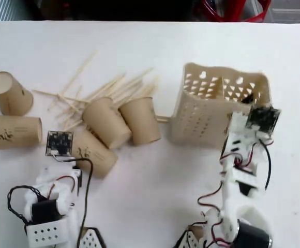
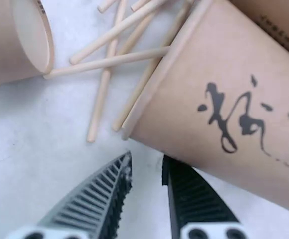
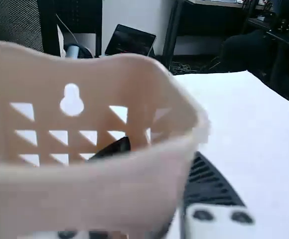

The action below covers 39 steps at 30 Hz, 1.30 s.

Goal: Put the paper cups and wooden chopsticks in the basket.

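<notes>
**Weighing the left gripper's line to the marked cup**

Starting at the table's (image 1: 155,206) left edge: left cups (image 1: 15,132), two of them, tipped on their sides and well apart from the basket.

Moving on toward the near edge, to the left gripper (image 2: 145,172). Set narrow, with nothing between its ribbed fingers (image 2: 107,199), low over bare table. Just beside it, on the basket side, the marked cup (image 2: 219,104). Lies on its side by the outer face of one finger; impossible to say whether touching or barely apart. Runs aslant, with mouth toward the chopsticks (image 2: 114,55) and the far edge, and base toward the near edge. Judging from that: calls for a wider opening and a sideways shift toward the cup before any grasp across its wall. At the present width, would likely only nudge it and set it rolling.

Continuing along, to the middle cups (image 1: 107,123): two more on their sides, side by side, resting over the near ends of the chopsticks, which fan out toward the far left corner.

Then the basket (image 1: 212,111), toward the right edge, with its contents hard to make out.

Ending at the right gripper (image 3: 162,149). Sits astride the basket's right side wall, one jaw inside behind the lattice and the other outside, seemingly clamped on it. Leaves the left arm plainly the nearer one to every cup and stick.
</notes>
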### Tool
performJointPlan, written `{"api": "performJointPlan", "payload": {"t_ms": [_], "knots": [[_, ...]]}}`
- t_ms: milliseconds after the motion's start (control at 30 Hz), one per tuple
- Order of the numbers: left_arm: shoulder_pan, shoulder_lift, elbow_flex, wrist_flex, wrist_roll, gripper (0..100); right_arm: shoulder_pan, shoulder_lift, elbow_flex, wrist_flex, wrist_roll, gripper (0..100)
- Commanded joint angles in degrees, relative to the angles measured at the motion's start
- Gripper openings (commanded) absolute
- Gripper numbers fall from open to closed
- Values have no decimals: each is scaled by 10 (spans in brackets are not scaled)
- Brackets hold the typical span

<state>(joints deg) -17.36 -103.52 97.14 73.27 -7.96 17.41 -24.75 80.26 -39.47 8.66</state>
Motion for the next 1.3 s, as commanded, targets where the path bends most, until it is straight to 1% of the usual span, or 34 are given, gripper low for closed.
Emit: {"api": "performJointPlan", "payload": {"t_ms": [0,133,200,267,467,633,767,933,1133,1267], "knots": [[-5,-3,-1,2,4,118,-2,-40,33,-10,34,249],[-5,-3,-1,2,4,118,-1,-58,62,-7,79,251],[-5,-3,-1,2,4,118,-6,-65,62,29,108,251],[-5,-3,-1,2,4,118,-11,-78,43,100,127,252],[-5,-3,-1,2,4,118,-16,-159,-23,325,127,253],[-5,-3,-1,2,4,118,-15,-279,-36,505,127,252],[-5,-3,-1,2,4,118,-15,-379,-25,610,132,252],[-5,-3,-1,2,4,118,-15,-513,47,655,134,252],[-5,-3,-1,2,4,118,-15,-688,168,658,145,251],[-5,-3,-1,2,4,118,-14,-783,165,720,146,243]]}}
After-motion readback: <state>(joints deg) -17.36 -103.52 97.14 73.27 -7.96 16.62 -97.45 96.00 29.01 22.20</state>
